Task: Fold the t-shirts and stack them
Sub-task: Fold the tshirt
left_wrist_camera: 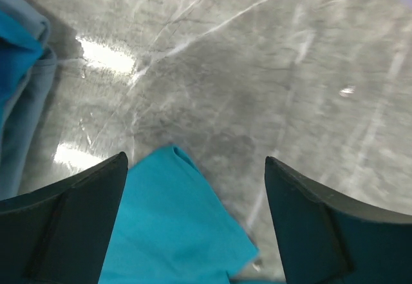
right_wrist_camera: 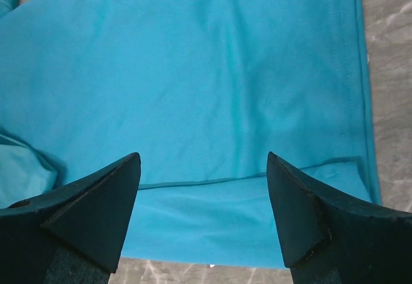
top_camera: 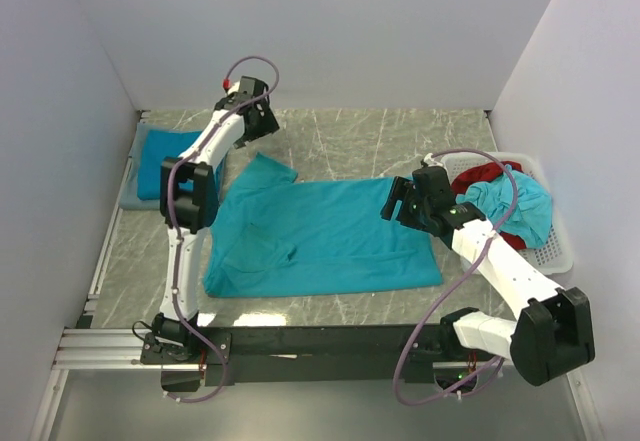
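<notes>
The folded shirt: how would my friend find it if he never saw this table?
Look to the far-left edge of the marble table, beside the left arm. The folded shirt lies there, a neat teal square on a grey-blue cloth. Unlike it, the spread shirt lies flat mid-table and the crumpled shirt sits in the white basket.

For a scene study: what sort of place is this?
Likely a robot test cell: white walls box in a marbled table, left arm and right arm are bolted at its edge, and a teal t-shirt lies spread out.
</notes>
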Tool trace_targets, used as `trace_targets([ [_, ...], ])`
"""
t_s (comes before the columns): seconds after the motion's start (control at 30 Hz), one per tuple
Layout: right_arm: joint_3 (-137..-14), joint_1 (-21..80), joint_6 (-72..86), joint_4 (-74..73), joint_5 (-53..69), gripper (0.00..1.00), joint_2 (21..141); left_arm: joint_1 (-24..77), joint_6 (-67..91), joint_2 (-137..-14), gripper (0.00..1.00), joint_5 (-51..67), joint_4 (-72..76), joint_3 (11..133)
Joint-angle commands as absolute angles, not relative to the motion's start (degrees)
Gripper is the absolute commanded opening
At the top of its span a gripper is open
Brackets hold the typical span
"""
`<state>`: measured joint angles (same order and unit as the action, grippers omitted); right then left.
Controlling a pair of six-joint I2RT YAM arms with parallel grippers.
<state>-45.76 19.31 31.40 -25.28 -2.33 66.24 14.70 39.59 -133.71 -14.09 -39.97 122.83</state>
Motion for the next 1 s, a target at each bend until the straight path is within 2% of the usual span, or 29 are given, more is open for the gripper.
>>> trace_targets([
  [0.0, -47.6, 18.5, 29.2, -23.4, -2.7, 0.85, 66.5, 14.7, 37.4, -137.5, 0.90, -15.4, -45.5, 129.1],
  [0.23, -47.4, 17.8, 28.6, -23.6, -2.6, 0.85, 68.6, 14.7, 38.3, -139.7, 0.81, -13.2, -42.7, 126.6],
  [0.37, -47.0, 17.5, 28.6, -23.6, -2.5, 0.85, 69.1, 14.9, 38.7, -141.8, 0.70, -12.1, -43.2, 127.8],
  [0.53, -46.1, 17.1, 28.5, -23.6, -3.2, 0.85, 68.9, 15.7, 39.7, -141.9, 0.65, -17.0, -45.1, 127.8],
  [0.57, -46.1, 17.0, 28.4, -23.6, -3.2, 0.85, 68.9, 15.9, 39.6, -142.1, 0.59, -17.6, -45.3, 127.7],
  [0.63, -45.8, 16.9, 28.4, -23.6, -3.1, 0.85, 69.0, 16.3, 39.5, -142.4, 0.55, -18.0, -45.9, 128.0],
  [0.67, -45.6, 16.8, 28.5, -23.6, -2.9, 0.85, 69.0, 16.4, 39.4, -142.6, 0.46, -18.1, -46.1, 128.0],
  [0.83, -45.5, 16.7, 28.4, -23.6, -3.8, 0.85, 68.9, 17.1, 38.5, -142.9, 0.26, -17.5, -46.2, 128.0],
  [0.9, -45.4, 16.7, 28.5, -23.9, -4.6, 0.85, 68.7, 17.1, 38.6, -143.0, 0.07, -17.8, -46.9, 128.5],
  [0.93, -45.4, 16.7, 28.6, -24.1, -4.9, 0.85, 68.6, 17.1, 38.7, -142.6, 0.00, -17.8, -47.0, 128.4],
  [0.97, -45.5, 16.7, 28.7, -24.2, -5.7, 0.85, 68.7, 17.1, 38.5, -142.2, 0.00, -18.1, -46.9, 127.9],
])
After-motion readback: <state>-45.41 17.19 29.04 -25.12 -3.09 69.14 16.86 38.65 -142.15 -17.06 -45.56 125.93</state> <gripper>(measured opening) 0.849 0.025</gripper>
